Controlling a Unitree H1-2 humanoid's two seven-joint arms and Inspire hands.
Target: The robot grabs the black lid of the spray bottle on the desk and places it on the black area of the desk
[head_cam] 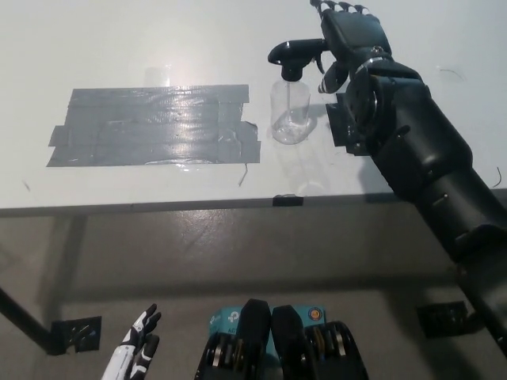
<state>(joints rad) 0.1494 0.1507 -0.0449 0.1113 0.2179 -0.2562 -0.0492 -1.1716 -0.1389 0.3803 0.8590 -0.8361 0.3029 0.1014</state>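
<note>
Head view, looking steeply down, described from near to far. Nearest, at the lower left and below the desk edge, the white left hand (pixel 135 352) rests idle with its fingers apart, holding nothing. Beyond it, the white desk (pixel 158 32) carries a grey area (pixel 154 127), a patch of silver-grey overlapping tape strips on the robot's left half. To the right of the tape, just beside its edge, stands the spray bottle (pixel 290 111), upright, its clear body apparently empty. On top sits the black lid (pixel 291 55), a trigger-type spray head. Farthest, the black right hand (pixel 348 39) is at the lid's right end, touching or nearly touching it; its fingers are open, and they have not closed on the lid. Judged by appearance, the lid is light, rigid plastic, and the empty bottle is light enough to tip. The best hold is probably around the lid's neck beneath the nozzle.
</note>
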